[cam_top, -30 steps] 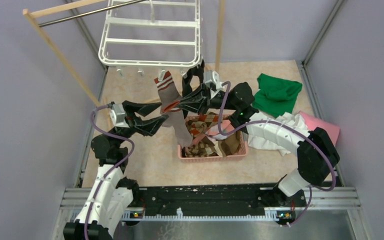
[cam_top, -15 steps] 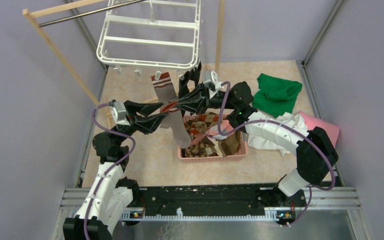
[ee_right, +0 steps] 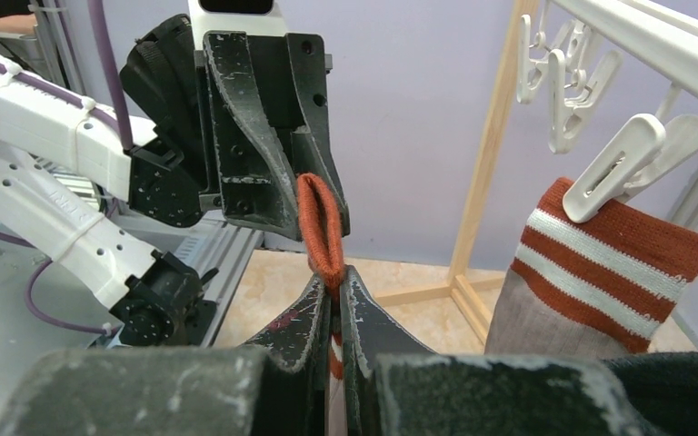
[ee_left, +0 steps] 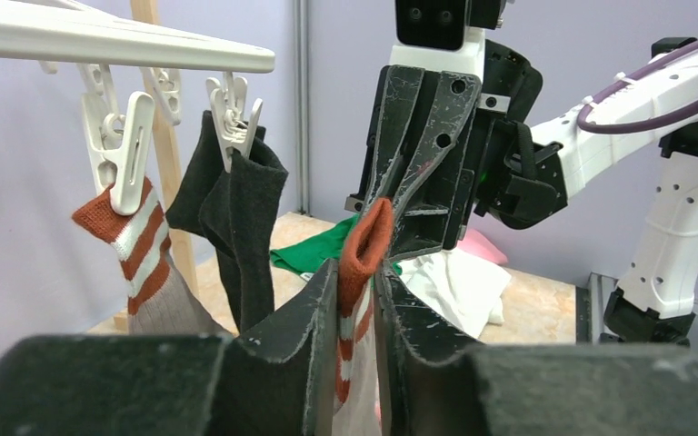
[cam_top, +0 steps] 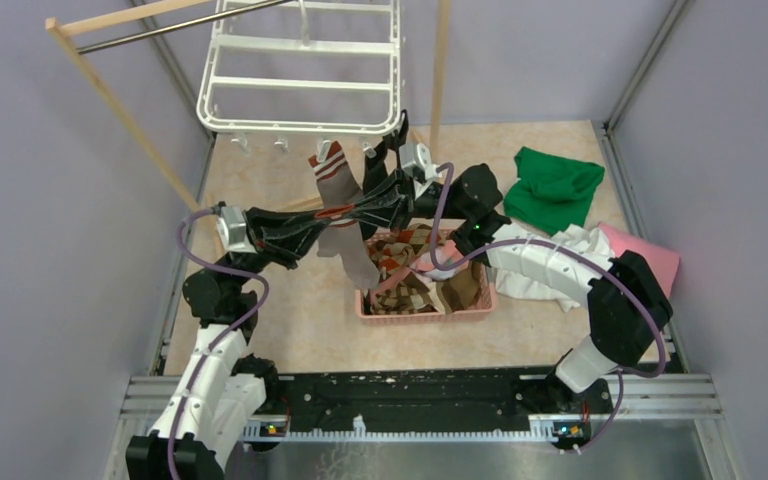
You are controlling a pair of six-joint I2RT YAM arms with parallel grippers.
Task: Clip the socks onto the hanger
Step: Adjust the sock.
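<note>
The white hanger (cam_top: 300, 70) hangs at the back. A grey sock with an orange striped cuff (cam_top: 332, 172) and a black sock (cam_top: 388, 158) hang from clips on its near edge. My left gripper (cam_top: 332, 217) and right gripper (cam_top: 360, 212) meet tip to tip below that edge. Both are shut on the orange cuff of a second striped sock (cam_top: 353, 250), which dangles over the basket. In the left wrist view my gripper (ee_left: 356, 272) pinches the cuff (ee_left: 363, 232). In the right wrist view my gripper (ee_right: 336, 283) pinches the same cuff (ee_right: 320, 227).
A pink basket (cam_top: 425, 313) below the grippers holds brown argyle socks (cam_top: 410, 275). A green cloth (cam_top: 555, 185), a white cloth (cam_top: 560, 262) and a pink cloth (cam_top: 650, 250) lie to the right. Wooden rack posts (cam_top: 442, 70) stand beside the hanger.
My left gripper has closed from an open stance on the sock cuff beside the right gripper. The hanger swung slightly.
</note>
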